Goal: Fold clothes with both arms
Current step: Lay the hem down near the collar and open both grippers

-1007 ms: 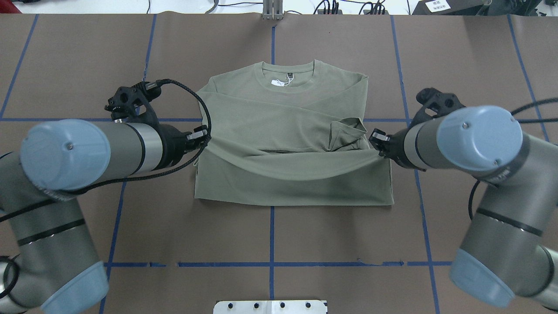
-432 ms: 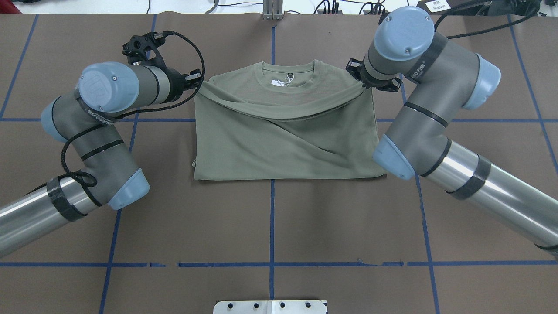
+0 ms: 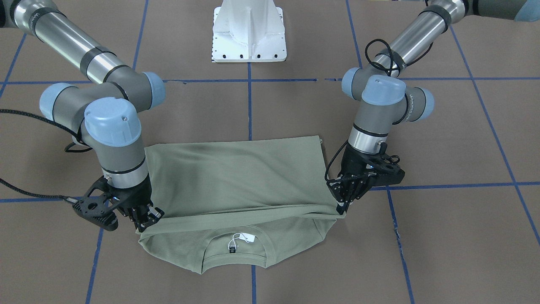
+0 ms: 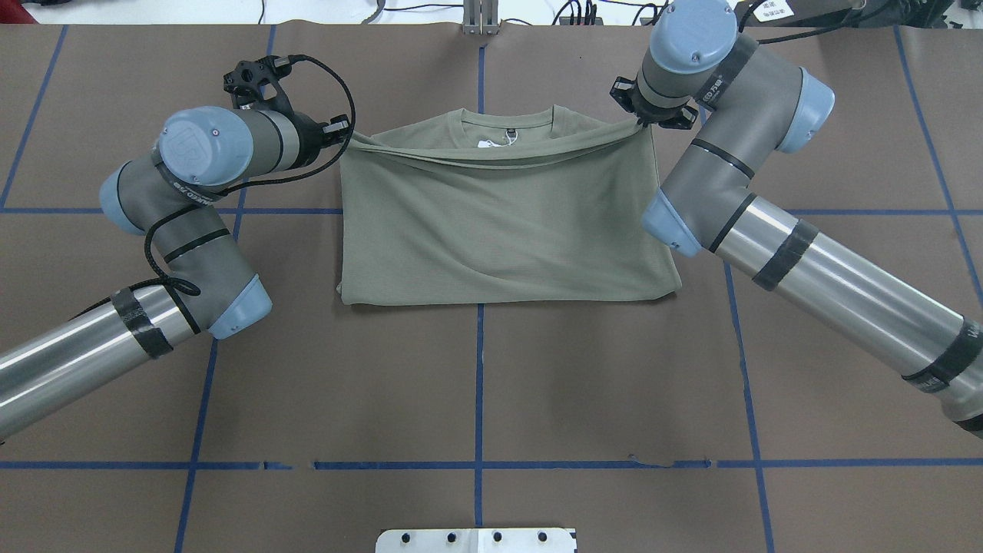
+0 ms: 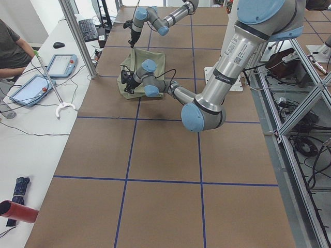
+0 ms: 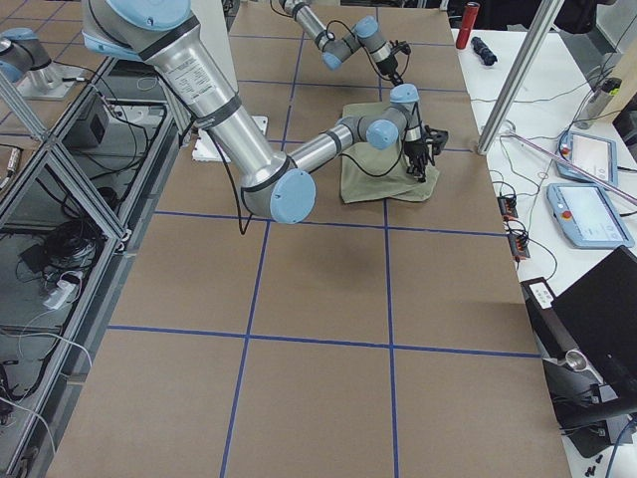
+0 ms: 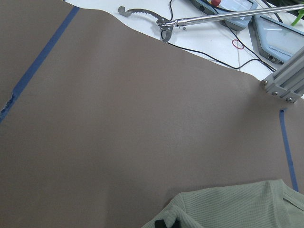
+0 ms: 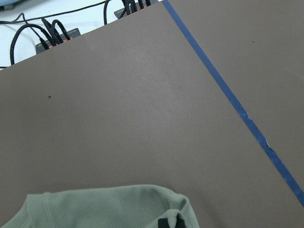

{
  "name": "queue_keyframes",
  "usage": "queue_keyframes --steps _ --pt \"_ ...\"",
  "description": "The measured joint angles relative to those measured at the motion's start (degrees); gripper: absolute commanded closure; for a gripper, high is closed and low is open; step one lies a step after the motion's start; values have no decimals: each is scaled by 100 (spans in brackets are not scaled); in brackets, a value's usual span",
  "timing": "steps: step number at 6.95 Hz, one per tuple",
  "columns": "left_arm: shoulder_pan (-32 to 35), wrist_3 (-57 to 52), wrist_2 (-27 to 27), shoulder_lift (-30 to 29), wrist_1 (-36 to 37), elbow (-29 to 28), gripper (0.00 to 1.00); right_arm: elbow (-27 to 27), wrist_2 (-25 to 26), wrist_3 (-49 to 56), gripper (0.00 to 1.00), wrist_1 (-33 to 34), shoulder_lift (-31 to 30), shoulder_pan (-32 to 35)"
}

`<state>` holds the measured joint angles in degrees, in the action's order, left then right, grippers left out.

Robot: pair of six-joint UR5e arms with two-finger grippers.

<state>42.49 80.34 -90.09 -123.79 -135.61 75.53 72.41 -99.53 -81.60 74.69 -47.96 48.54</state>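
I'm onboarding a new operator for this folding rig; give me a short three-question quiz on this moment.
1. True or false: the white tag is hidden under the folded shirt.
2. The left end effector and right end effector are: A both open; B both shut on the shirt; C one open.
3. Fill in: the held edge is stretched just short of the shirt's ____.
Key: 1 false; 2 B; 3 collar.

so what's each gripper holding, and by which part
The sage-green knit shirt: left gripper and right gripper each pinch one end of its folded-over edge, near the shoulders.
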Motion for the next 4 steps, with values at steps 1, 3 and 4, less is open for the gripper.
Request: queue_keyframes --steps 1,3,4 --pt "8 -74 3 -20 -48 -104 100 -305 -9 35 100 -203 66 21" --pt "13 -133 1 -32 -96 -197 100 -622 -2 53 100 -433 104 71" --pt "16 -138 -2 -54 -108 -202 98 -663 11 52 100 -455 115 113"
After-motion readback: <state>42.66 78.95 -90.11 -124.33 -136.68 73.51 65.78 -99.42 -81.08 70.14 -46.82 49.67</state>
